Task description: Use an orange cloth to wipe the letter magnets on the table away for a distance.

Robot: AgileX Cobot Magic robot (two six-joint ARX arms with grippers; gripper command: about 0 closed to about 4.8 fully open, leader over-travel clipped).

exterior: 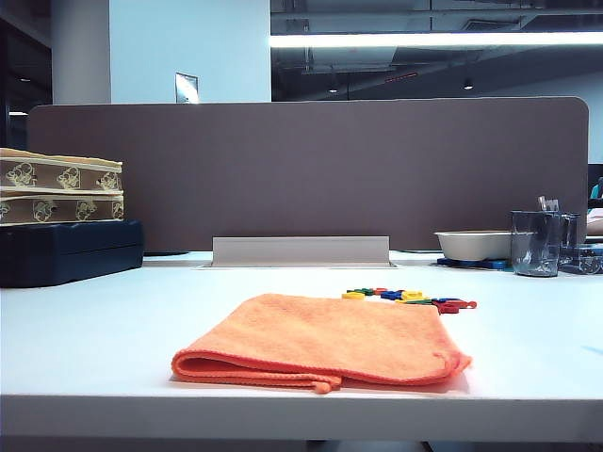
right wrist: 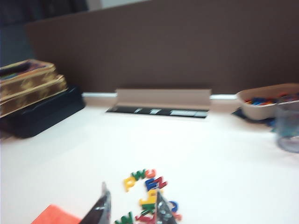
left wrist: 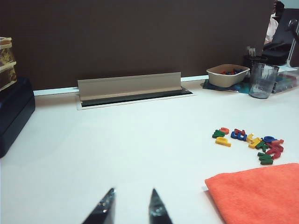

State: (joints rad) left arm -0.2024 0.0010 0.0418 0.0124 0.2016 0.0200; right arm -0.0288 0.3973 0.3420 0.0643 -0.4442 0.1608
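The soft, folded orange microfibre cloth [exterior: 320,341] lies flat and untouched on the pale matte table [exterior: 85,348], tiny coloured plastic letter magnets [exterior: 412,299] just behind it, both the left gripper [left wrist: 131,205] and right gripper [right wrist: 131,207] parted and empty nearby; limp and light, likely best pinched at its hem.

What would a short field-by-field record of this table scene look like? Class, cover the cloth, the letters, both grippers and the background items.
orange cloth: folded flat at the table's near edge, untouched
letter magnets: small multicoloured cluster just behind the cloth's right part
left gripper: open, empty, over bare table to the cloth's left
right gripper: open, empty, short of the magnets
dark blue case: back left, two patterned boxes stacked on it
beige tub: back right, beside a clear cup
task progress: wiping not yet begun
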